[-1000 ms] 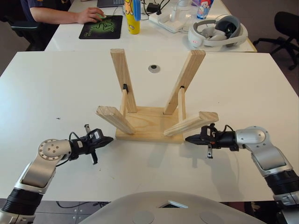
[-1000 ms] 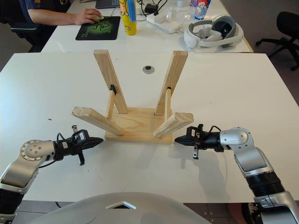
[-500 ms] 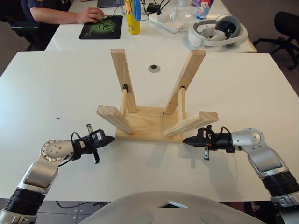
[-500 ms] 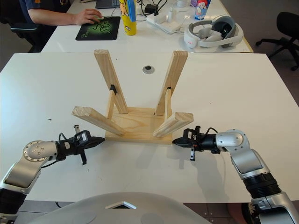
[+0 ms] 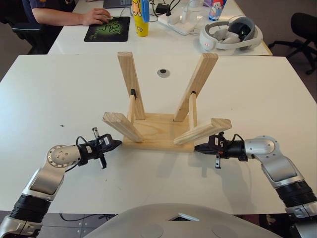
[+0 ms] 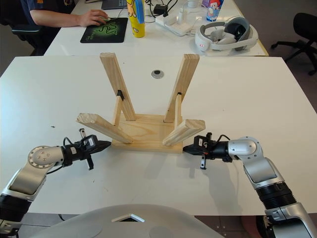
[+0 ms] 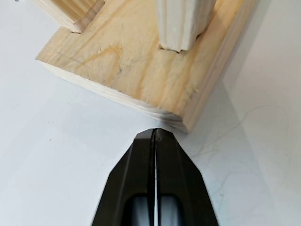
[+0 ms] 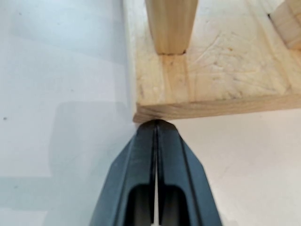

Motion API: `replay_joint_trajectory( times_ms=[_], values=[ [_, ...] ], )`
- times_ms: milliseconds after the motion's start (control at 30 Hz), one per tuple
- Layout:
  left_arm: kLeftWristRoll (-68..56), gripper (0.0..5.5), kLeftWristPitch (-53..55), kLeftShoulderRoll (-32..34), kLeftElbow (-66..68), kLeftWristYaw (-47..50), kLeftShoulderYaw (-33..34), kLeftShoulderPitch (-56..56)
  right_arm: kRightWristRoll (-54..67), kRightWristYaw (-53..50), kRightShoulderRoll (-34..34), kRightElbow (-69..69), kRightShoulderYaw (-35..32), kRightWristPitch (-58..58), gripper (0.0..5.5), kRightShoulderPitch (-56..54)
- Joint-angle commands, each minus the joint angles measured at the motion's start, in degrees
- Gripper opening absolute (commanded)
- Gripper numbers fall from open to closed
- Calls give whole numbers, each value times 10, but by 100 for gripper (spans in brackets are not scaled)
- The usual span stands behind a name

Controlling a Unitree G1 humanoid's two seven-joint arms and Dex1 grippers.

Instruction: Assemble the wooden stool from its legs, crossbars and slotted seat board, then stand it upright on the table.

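Note:
The wooden stool lies upside down on the white table, its seat board (image 5: 157, 133) flat and its legs (image 5: 130, 84) splayed upward, with thin crossbars (image 5: 132, 106) between them. My left gripper (image 5: 117, 144) is shut, its tips a short way off the seat's front left corner (image 7: 181, 123). My right gripper (image 5: 197, 148) is shut too, its tips touching or almost touching the seat's front right corner (image 8: 137, 117). Each wrist view has the black fingers (image 7: 155, 165) pressed together, pointing at a corner of the board.
A dark round grommet (image 5: 163, 73) sits in the table behind the stool. A second table beyond holds a mouse pad (image 5: 107, 28), a yellow bottle (image 5: 141, 17) and a headset (image 5: 229, 32). Open tabletop lies to both sides and in front.
Both shut grippers have crept inward along the table toward the seat board's front corners. The stool has not moved.

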Motion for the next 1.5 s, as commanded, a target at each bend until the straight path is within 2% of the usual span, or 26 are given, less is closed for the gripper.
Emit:
replay_joint_trajectory(
  times_ms=[33,467,933,1500],
  values=[
    [-1,2,20,-4,-8,-8,-12,11,-5,-8,10,-9,7,8,0,-1],
    [-88,2,83,-29,-89,-15,32,-13,64,5,39,-58,-19,72,0,-15],
    [-114,2,124,-23,-145,-25,65,-34,144,5,45,-105,-94,146,0,-70],
    [-130,2,149,-39,-171,-7,93,-73,186,-38,102,-112,-126,196,0,-108]
  ],
)
